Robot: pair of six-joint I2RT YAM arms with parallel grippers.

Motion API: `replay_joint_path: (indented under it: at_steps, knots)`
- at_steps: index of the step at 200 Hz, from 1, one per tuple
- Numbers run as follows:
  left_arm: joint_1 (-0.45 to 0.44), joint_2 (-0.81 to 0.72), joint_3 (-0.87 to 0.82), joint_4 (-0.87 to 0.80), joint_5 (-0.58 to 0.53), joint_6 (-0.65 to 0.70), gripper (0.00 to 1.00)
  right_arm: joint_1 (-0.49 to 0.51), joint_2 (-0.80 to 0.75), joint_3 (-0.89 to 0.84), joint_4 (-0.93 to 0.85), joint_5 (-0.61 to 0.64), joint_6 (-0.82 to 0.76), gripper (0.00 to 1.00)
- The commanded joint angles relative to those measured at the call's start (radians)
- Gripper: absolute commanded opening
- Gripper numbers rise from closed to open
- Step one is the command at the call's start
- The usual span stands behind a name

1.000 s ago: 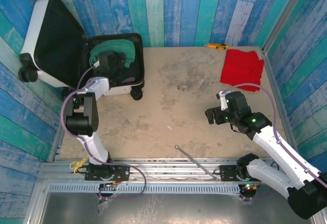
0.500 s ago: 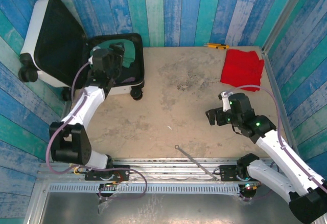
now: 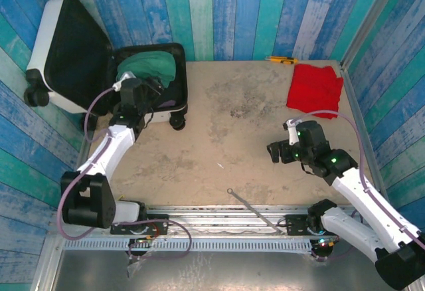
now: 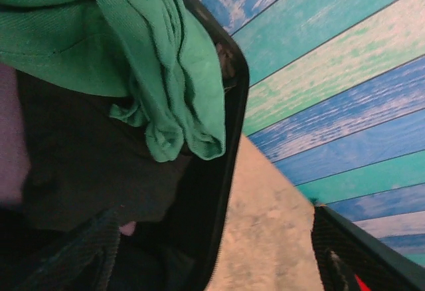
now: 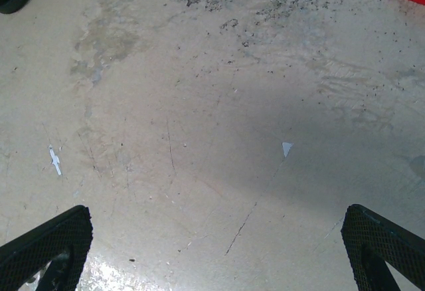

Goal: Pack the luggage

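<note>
The luggage lies open at the back left, its white lid propped up against the wall. A green cloth is heaped in its black-lined base; in the left wrist view the green cloth hangs close to the base's rim. My left gripper hovers at the near rim of the base. Its jaws stand open with nothing between them. A folded red cloth lies at the back right. My right gripper is open above bare table, nearer than the red cloth.
A suitcase wheel sticks out onto the table. A yellow-and-black pen-like object lies by the back wall. A thin metal rod rests near the front edge. Plank walls close in the left, back and right sides.
My left gripper has drawn back from over the green cloth to the base's near rim, and the cloth stays in the luggage. The right arm has barely moved.
</note>
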Motion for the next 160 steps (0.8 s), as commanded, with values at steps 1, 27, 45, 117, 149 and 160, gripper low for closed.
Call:
replay_joint_path:
  at_steps: [1,27,45,117,149,160]
  knots:
    - [0.027,0.057,0.006,0.015,0.025,0.150,0.72,-0.003,-0.024,-0.020,0.000,-0.001,0.005,1.00]
    - [0.106,0.110,-0.081,0.210,0.177,0.125,0.60,-0.003,-0.043,-0.036,0.014,0.007,0.010,1.00]
    - [0.117,0.181,-0.052,0.260,0.246,0.150,0.64,-0.003,-0.049,-0.038,0.019,0.007,0.009,1.00]
    - [0.117,0.377,0.058,0.430,0.348,0.060,0.92,-0.004,-0.046,-0.052,0.036,-0.004,0.006,1.00]
    - [0.117,0.449,0.171,0.384,0.350,0.025,0.87,-0.002,-0.048,-0.054,0.038,0.002,0.007,1.00]
    - [0.117,0.477,0.210,0.338,0.340,0.013,0.85,-0.003,-0.047,-0.054,0.039,0.003,0.007,1.00]
